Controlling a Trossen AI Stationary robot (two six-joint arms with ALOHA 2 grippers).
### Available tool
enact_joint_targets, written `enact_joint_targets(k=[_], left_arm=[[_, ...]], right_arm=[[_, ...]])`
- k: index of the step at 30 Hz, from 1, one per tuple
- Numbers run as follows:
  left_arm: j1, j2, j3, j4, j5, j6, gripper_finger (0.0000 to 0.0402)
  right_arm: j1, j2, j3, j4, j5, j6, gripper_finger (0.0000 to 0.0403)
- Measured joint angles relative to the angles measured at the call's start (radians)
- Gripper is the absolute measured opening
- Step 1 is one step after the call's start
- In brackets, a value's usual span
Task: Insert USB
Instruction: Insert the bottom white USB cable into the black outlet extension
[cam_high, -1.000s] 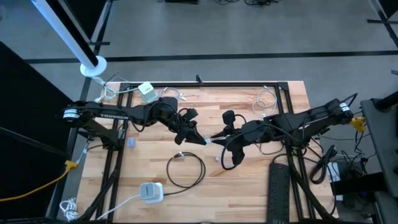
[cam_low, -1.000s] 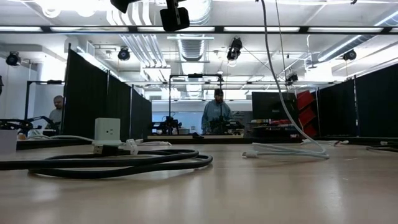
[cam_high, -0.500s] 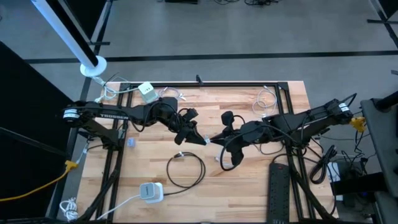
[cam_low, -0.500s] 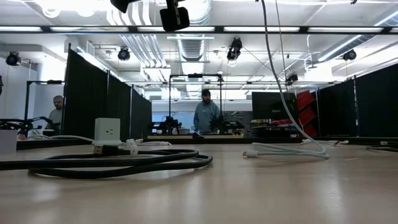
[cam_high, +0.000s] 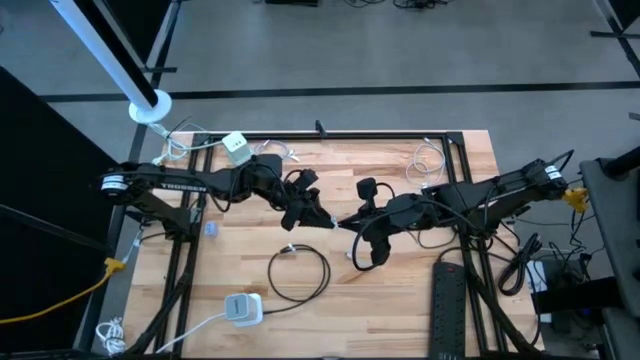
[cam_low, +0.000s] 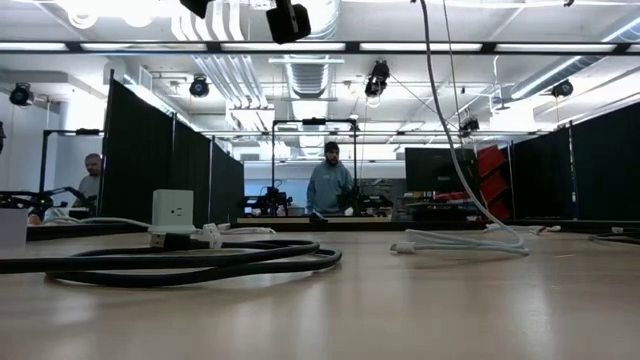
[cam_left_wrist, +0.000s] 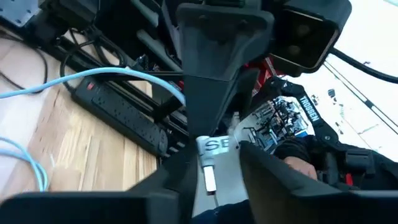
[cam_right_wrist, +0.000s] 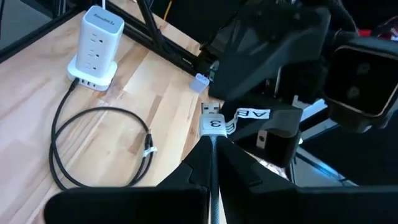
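A white USB plug (cam_right_wrist: 213, 123) with a metal tip and a number label hangs above the middle of the table (cam_high: 400, 290). My right gripper (cam_right_wrist: 213, 140) is shut on it, coming from the table's right (cam_high: 346, 222). My left gripper (cam_left_wrist: 214, 160) faces it from the left (cam_high: 324, 219) and is open. Its fingers stand on either side of the plug's metal tip (cam_left_wrist: 210, 180). A white charger tower (cam_right_wrist: 93, 43) stands near the front edge, and a black cable loop (cam_right_wrist: 99, 149) lies beside it. My right gripper pinches the plug's white body at its cable end (cam_right_wrist: 212, 133) between its two fingers. The fingers lie along the plug and slant slightly down from the table's right. The metal tip points at the left gripper, clear of the table. Whether my left gripper's fingers (cam_left_wrist: 177, 180) touch the plug, I cannot tell.
A second white charger (cam_high: 236, 147) sits at the far left corner. A coiled white cable (cam_high: 430, 157) lies at the far right and a black power strip (cam_high: 450, 310) along the right front edge. People stand in the room beyond the table (cam_low: 330, 185).
Both arms have stayed over the table's middle. My left gripper's fingers have come apart off the plug, which stays in my right gripper at the same height.
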Motion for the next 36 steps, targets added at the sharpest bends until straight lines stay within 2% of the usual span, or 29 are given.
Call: enact_joint_targets(k=[5, 10, 13, 17, 21, 26, 32, 36], left_arm=[[-0.001, -0.004, 0.0, 0.005, 0.0, -0.001, 0.0203], [0.0, -0.067, 0.0, 0.14, -0.031, 0.041, 0.0246], [0.001, -0.13, 0.0, 0.144, -0.107, 0.12, 0.0254], [0.006, -0.228, 0.0, 0.077, -0.266, 0.258, 0.0249], [0.007, -0.314, 0.0, -0.011, -0.403, 0.377, 0.0234], [0.007, -0.389, 0.0, -0.084, -0.451, 0.435, 0.0213], [0.006, -0.418, 0.0, -0.185, -0.494, 0.464, 0.0188], [0.006, -0.423, 0.0, -0.271, -0.501, 0.497, 0.0171]], right_arm=[[0.0, -0.006, 0.024, -0.091, 0.004, 0.067, 0.0001], [0.01, -0.001, 0.148, -0.386, 0.009, 0.219, 0.0], [0.03, 0.015, 0.226, -0.596, 0.0, 0.347, 0.0], [0.061, 0.048, 0.311, -0.831, -0.074, 0.568, 0.0], [0.121, 0.082, 0.365, -0.968, -0.14, 0.743, 0.0], [0.195, 0.132, 0.41, -1.086, -0.266, 0.959, 0.0], [0.284, 0.179, 0.411, -1.115, -0.445, 1.17, 0.0], [0.367, 0.217, 0.409, -1.127, -0.514, 1.292, 0.0]])
